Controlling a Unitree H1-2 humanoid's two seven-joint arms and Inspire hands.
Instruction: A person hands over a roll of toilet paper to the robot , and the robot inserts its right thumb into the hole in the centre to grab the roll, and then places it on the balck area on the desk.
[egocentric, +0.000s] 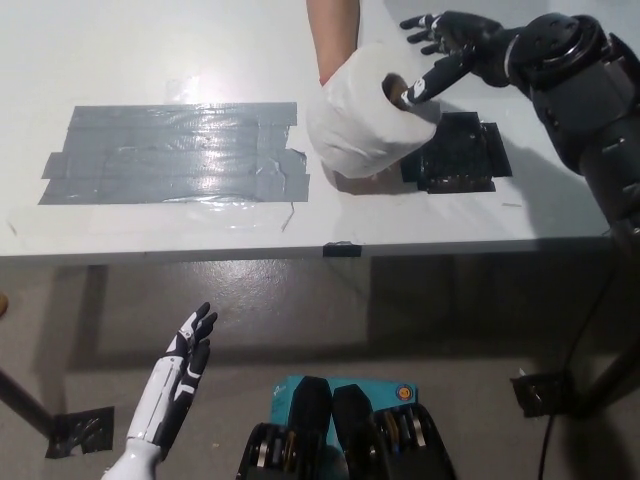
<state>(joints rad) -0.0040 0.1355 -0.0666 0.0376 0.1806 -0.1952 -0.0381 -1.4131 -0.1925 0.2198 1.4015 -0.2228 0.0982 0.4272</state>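
A roll of toilet paper (365, 122) is held above the white desk (150, 55) by a person's arm (333, 35) reaching in from the far edge, the roll's centre hole (394, 88) turned toward the robot's black right hand (440, 55). That hand is open, its fingers spread, with the thumb (425, 82) at the mouth of the hole; it has not closed on the roll. Just beside and partly under the roll lies the black area (460, 152); a broad patch of grey tape (170, 152) sits well to the left. The white left hand (180, 372) rests below the desk edge, open and holding nothing.
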